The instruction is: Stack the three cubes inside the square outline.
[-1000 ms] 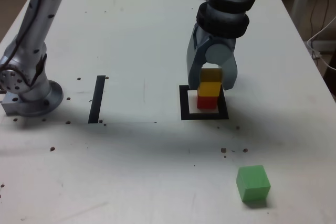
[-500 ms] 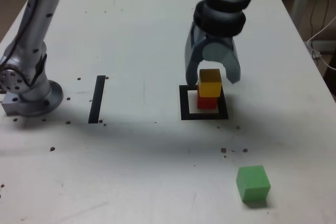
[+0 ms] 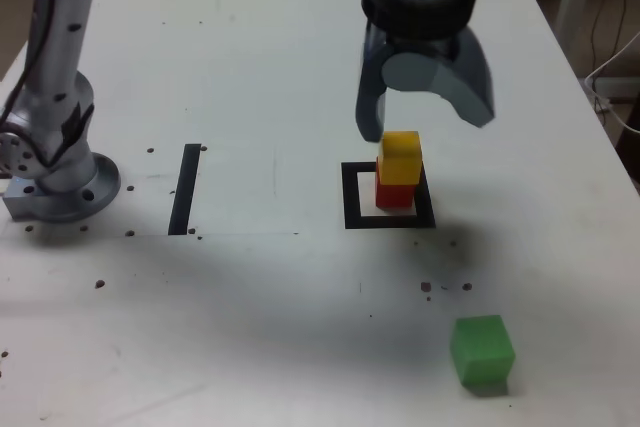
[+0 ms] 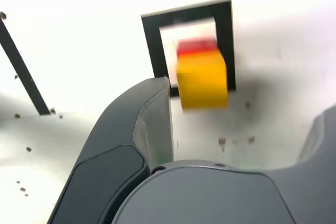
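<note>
The gripper (image 3: 425,117) hangs above the stack with its jaws wide apart, holding nothing. The yellow cube (image 3: 400,157) sits on the red cube (image 3: 394,193) inside the square outline (image 3: 351,197) on the tabletop (image 3: 260,67). The green cube (image 3: 481,349) lies alone, well apart, nearer the camera and toward the exterior view's right.

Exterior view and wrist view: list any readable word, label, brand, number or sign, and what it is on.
None. No readable text on the gripper, yellow cube, red cube, green cube, square outline, black strip or arm base.
</note>
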Available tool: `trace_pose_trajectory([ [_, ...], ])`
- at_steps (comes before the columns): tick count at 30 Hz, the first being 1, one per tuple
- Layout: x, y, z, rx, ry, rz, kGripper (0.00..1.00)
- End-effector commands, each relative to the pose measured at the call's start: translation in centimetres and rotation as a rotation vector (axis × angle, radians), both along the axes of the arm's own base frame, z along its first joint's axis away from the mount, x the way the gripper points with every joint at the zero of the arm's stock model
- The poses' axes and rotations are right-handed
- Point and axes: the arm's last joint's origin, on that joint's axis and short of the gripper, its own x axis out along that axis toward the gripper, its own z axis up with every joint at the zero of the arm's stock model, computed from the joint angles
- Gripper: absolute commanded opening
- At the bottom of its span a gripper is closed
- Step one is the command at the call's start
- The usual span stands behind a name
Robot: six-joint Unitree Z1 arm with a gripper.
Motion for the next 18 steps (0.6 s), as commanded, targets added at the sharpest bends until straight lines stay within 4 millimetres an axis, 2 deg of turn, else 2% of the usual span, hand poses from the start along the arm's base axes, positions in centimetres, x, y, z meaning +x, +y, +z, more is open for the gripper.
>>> trace_pose_trajectory([
  [1, 0.3, -1.3, 0.0, 0.000, 0.009, -0.030, 0.99],
  [9, 0.1, -6.8, 0.2, -0.013, 0.012, -0.147, 0.99],
  [18, 0.6, -10.3, -2.1, -0.045, 0.061, -0.096, 0.99],
])
